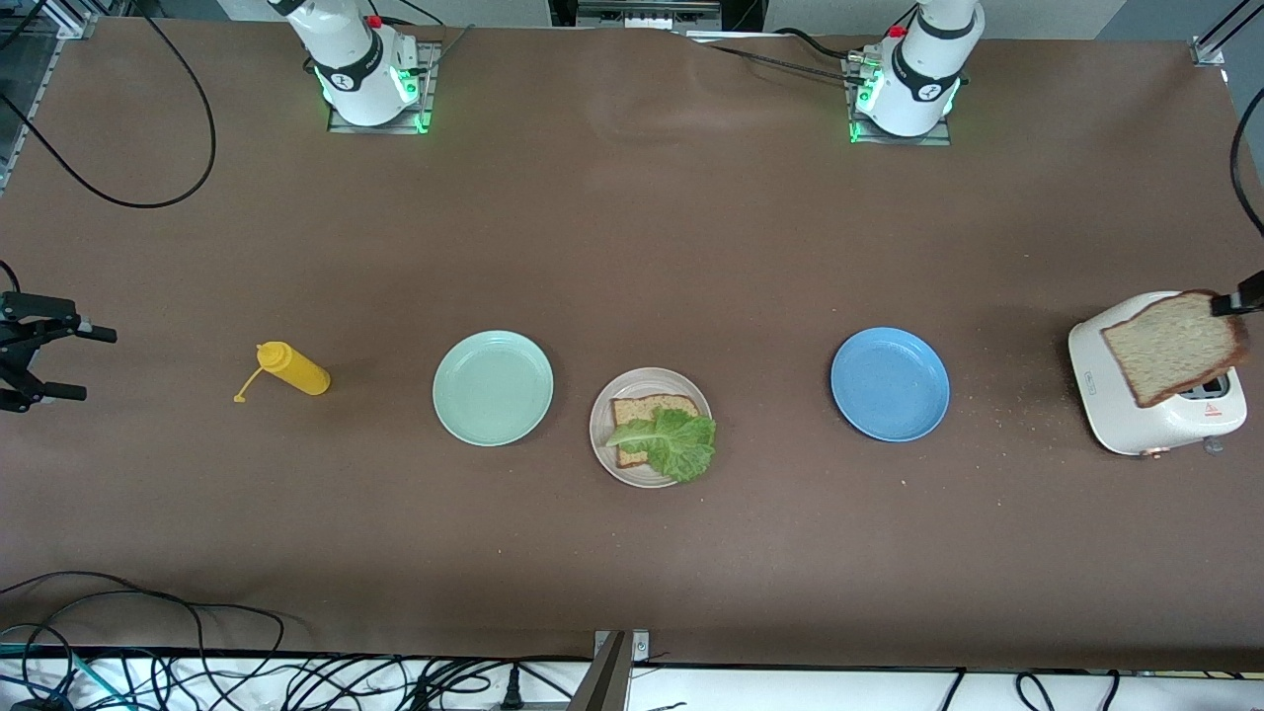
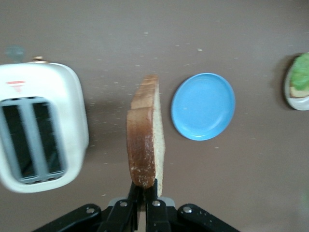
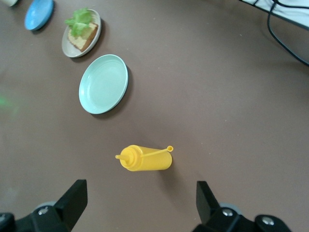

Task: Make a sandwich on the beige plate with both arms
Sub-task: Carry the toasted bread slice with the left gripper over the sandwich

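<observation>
While the beige plate (image 1: 604,434) already carries one slice of bread (image 1: 647,411) with a lettuce leaf (image 1: 671,442) on top, the sandwich lacks its upper slice, so I judge the task roughly two thirds done. That plate sits on the desk (image 1: 632,247) between the mint green plate (image 1: 493,387) and the blue plate (image 1: 890,384), slightly nearer the front camera than either.

The missing piece is in my possession. My left gripper (image 2: 145,193) is clamped on the second slice of bread (image 1: 1175,346) by one crust corner, holding it on edge in the air over the white toaster (image 1: 1136,415) at the left arm's end of the desk. Both toaster slots appear empty in the left wrist view. What remains: carry the slice over the blue plate to the beige plate, lay it flat on the lettuce, and release.

My right gripper (image 3: 140,203) hangs with its fingers spread wide and nothing between them, over the desk near the yellow squeeze bottle (image 1: 292,368), which stands upright. That arm is moving.
</observation>
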{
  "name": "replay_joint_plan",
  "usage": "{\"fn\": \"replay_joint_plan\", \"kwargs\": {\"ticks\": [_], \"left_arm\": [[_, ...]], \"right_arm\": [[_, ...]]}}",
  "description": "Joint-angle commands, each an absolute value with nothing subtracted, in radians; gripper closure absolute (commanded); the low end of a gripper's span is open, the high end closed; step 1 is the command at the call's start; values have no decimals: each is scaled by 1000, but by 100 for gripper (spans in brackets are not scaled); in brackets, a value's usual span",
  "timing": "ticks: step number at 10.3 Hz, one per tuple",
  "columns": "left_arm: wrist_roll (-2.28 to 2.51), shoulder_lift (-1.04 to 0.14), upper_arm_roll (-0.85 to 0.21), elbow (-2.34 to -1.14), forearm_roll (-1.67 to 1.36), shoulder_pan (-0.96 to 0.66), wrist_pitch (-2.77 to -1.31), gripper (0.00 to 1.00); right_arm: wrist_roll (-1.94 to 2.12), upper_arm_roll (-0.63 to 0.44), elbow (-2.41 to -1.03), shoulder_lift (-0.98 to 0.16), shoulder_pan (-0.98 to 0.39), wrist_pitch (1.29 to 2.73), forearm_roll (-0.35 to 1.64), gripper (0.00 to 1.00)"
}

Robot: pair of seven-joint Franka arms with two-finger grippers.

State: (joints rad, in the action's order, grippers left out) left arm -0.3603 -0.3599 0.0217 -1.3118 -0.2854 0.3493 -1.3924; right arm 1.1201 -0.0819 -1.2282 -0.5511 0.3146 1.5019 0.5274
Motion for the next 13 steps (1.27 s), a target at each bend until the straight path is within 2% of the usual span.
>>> {"fn": "replay_joint_plan", "kwargs": {"ticks": [1, 8, 13], "left_arm": [[-301, -438, 28, -1296, -493, 281, -1339, 100], [-291, -693, 26, -1312, -1050, 57, -1342, 100], [-287, -782, 28, -1324, -1219, -57, -1390, 100]], "right_arm": [[926, -80, -1206, -509, 288, 1503, 457, 0], [920, -87, -1206, -503, 290, 1514, 456, 0], [922, -84, -1207, -503, 290, 1525, 454, 0]]}}
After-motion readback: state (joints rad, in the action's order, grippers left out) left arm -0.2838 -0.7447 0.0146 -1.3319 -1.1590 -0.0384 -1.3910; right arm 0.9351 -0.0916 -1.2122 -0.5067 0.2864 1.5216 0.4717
